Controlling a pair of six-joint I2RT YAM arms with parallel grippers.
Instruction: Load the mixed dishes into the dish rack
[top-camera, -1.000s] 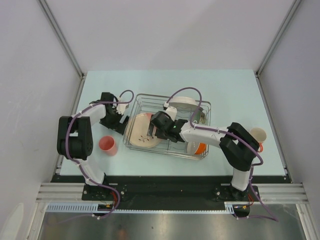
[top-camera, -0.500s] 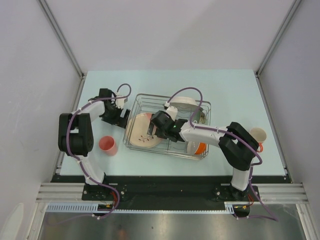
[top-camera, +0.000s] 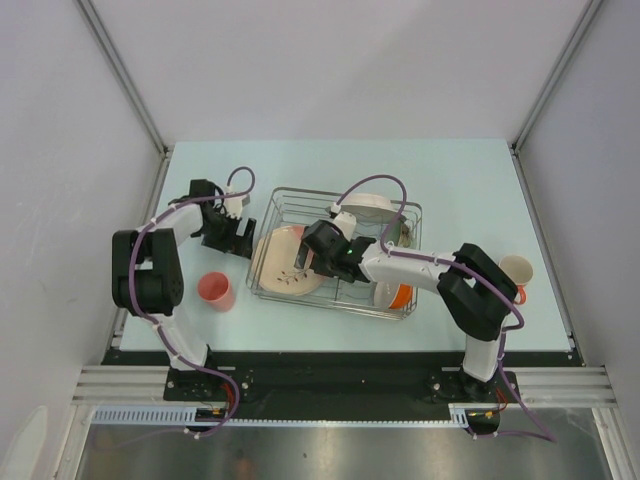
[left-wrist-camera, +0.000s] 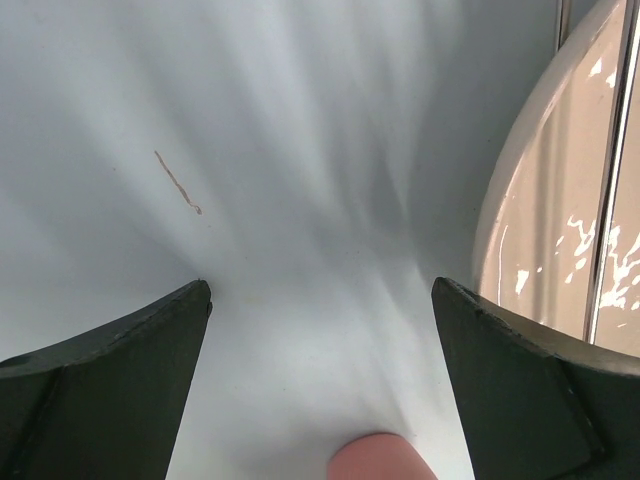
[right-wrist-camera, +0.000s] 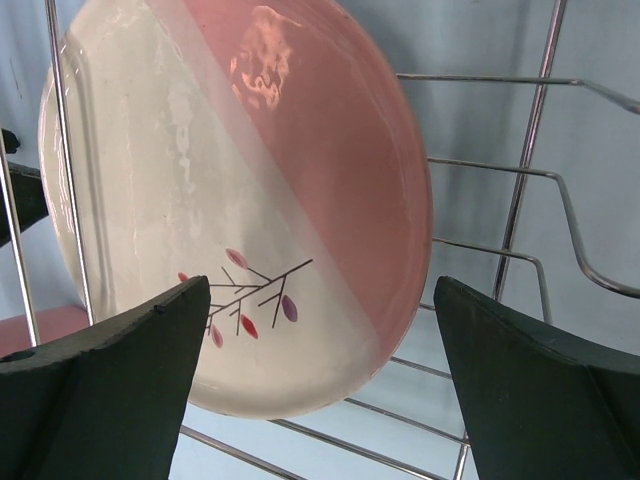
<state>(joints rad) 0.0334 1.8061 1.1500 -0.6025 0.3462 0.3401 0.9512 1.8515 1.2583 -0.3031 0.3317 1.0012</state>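
Observation:
The silver wire dish rack (top-camera: 412, 212) stands mid-table. A large pinkish-white plate (top-camera: 280, 262) with a twig pattern leans inside its left end; it fills the right wrist view (right-wrist-camera: 230, 170). My right gripper (top-camera: 306, 262) is open inside the rack, its fingers either side of the plate's lower rim (right-wrist-camera: 320, 285), not closed on it. My left gripper (top-camera: 238, 243) is open and empty over the table just left of the rack (left-wrist-camera: 320, 290). The coral-pink cup (top-camera: 216, 291) stands on the table left of the rack. Another pale dish (top-camera: 370, 208) leans at the rack's back. An orange bowl (top-camera: 396, 296) sits at its front right.
A white-inside cup or bowl with an orange edge (top-camera: 517, 271) stands on the table at the far right. The plate's rim (left-wrist-camera: 530, 190) and a rack wire (left-wrist-camera: 622, 150) show at the right of the left wrist view, with the cup's top (left-wrist-camera: 375, 458) at the bottom.
My left gripper has turned a little, staying just left of the rack. My right gripper has stayed by the plate, barely shifting.

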